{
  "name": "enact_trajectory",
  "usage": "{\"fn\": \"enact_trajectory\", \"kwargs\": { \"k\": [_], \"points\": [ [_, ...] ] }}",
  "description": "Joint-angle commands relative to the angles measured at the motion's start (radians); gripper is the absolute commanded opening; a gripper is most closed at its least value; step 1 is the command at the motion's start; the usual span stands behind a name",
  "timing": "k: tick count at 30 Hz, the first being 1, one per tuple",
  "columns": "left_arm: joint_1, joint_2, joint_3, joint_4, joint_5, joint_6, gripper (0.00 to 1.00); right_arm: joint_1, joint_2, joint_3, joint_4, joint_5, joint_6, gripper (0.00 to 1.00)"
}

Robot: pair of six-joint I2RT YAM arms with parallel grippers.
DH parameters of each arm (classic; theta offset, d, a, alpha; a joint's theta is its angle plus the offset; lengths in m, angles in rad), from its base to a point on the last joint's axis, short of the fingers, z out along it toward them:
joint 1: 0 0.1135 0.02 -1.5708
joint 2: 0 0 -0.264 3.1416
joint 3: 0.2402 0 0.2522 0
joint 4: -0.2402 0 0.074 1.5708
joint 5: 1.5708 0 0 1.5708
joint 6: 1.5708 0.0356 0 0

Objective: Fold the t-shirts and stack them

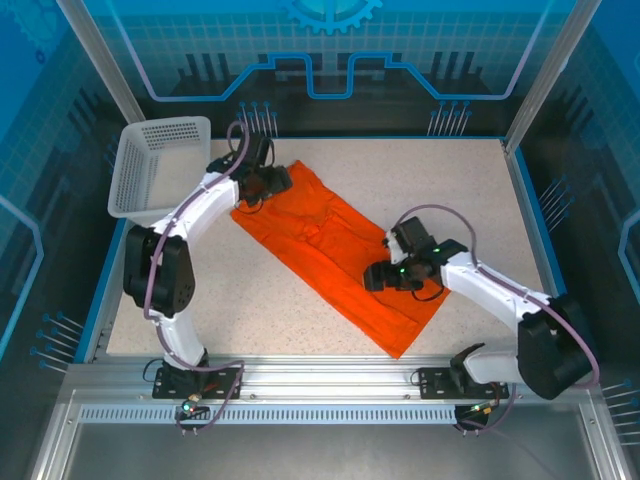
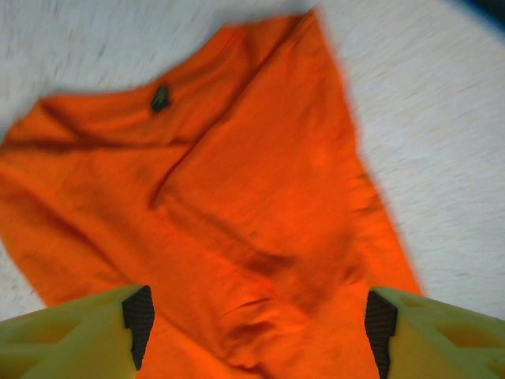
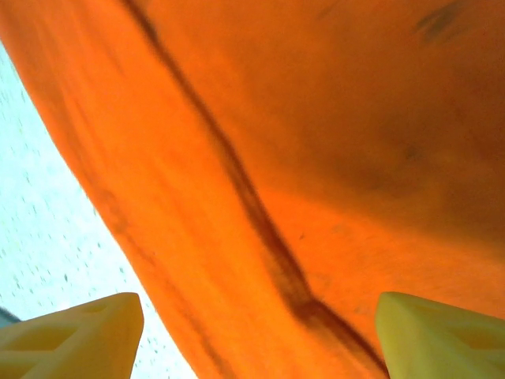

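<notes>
One orange t-shirt (image 1: pixel 330 250) lies flat on one table (image 1: pixel 480 200). One white basket (image 1: pixel 130 185) stands at the far-left corner. Two grippers, left gripper (image 2: pixel 256 320) and right gripper (image 3: pixel 260 332), both released, over the cloth.

One table (image 1: pixel 450 190), pale and speckled. On it, one t-shirt (image 1: pixel 330 245), bright orange, spread slantwise from near the far left corner towards the near right edge. One small dark label (image 2: pixel 161 97) at its collar. One basket (image 1: pixel 135 180), white and perforated, at the far left corner. Two arms: one left arm (image 1: pixel 195 215), one right arm (image 1: pixel 490 290). Two grippers: left gripper (image 1: pixel 268 183), right gripper (image 1: pixel 378 276). Two yellow fingers on each, four in all.
</notes>
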Motion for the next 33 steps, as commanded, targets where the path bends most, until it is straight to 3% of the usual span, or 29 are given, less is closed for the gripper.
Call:
{"fn": "enact_trajectory", "kwargs": {
  "k": [1, 10, 20, 29, 33],
  "points": [
    [-0.002, 0.090, -0.038, 0.002, -0.010, -0.023, 0.73, 0.091, 0.048, 0.002, -0.041, -0.011, -0.020, 0.78],
    [-0.004, 0.395, 0.210, -0.099, 0.014, 0.036, 0.68, 0.275, 0.226, 0.027, 0.026, 0.106, 0.138, 0.76],
    [-0.010, 0.655, 0.557, -0.232, 0.101, 0.130, 0.69, 0.377, 0.405, 0.052, 0.198, 0.024, 0.413, 0.75],
    [-0.037, 0.826, 0.866, -0.182, 0.279, 0.171, 0.70, 0.459, 0.598, 0.250, 0.264, -0.001, 0.663, 0.75],
    [-0.041, 0.884, 0.983, -0.174, 0.307, 0.177, 0.71, 0.479, 0.686, 0.363, 0.218, 0.007, 0.707, 0.75]
  ]
}}
